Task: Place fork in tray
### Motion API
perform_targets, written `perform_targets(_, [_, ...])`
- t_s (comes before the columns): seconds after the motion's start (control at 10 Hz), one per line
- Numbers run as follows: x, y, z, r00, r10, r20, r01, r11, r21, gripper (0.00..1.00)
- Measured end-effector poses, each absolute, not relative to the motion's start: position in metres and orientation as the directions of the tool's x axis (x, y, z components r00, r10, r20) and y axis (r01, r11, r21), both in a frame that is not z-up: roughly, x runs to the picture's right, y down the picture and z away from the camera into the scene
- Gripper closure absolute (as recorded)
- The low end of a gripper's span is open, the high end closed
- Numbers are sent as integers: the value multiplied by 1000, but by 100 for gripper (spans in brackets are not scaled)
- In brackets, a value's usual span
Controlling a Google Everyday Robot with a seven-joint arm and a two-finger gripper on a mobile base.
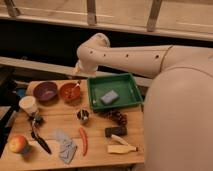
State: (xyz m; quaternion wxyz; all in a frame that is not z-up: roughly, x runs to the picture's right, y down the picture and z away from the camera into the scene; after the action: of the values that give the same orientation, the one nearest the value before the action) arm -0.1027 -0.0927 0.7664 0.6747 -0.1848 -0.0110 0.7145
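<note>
The green tray (131, 80) sits at the back right of the wooden table with a grey-blue sponge (109, 96) inside it. The orange bowl (65, 95) stands just left of the tray. A thin pale sliver, which looks like the fork (75, 88), leans in the bowl's right side. My gripper (78, 74) hangs from the white arm's wrist high above and behind the far right rim of the orange bowl, to the left of the tray's back left corner. It is mostly hidden behind the arm.
A purple bowl (45, 91) and white cup (27, 104) are at the left. An apple (18, 144), black-handled utensil (40, 142), grey cloth (64, 146), red chili (83, 141), small metal cup (83, 115), brown cluster (116, 117), black block (115, 131) and yellowish-handled tool (122, 148) lie nearer the front.
</note>
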Motion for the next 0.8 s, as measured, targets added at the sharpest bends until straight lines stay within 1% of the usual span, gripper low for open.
perform_targets(0.2, [-112, -104, 778, -5, 973, -229, -951, -76, -300, 33])
perform_targets(0.5, [-116, -97, 807, -81, 974, -211, -906, -160, -392, 33])
perform_targets(0.8, [-113, -93, 816, -121, 970, -211, -883, -202, -423, 33])
